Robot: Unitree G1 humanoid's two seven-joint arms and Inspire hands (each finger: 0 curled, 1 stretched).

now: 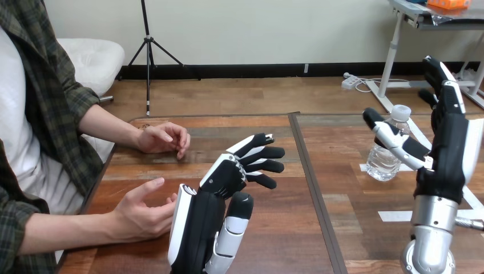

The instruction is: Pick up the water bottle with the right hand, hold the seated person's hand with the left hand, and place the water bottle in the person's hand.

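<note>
Watching my right hand (451, 148) held wide open, gripping nothing, just beside the upright water bottle (381, 164) on the table (285, 240); my left hand (200, 228), fingers loosely extended and empty, sits right beside the person's lower hand (140, 216).

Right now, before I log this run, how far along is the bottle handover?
Nothing finished yet. The water bottle stands on the table, the open right hand beside it, not gripping. The open left hand sits beside the person's nearer hand, not curled round it. Left: grasp, hold, hand over.
</note>
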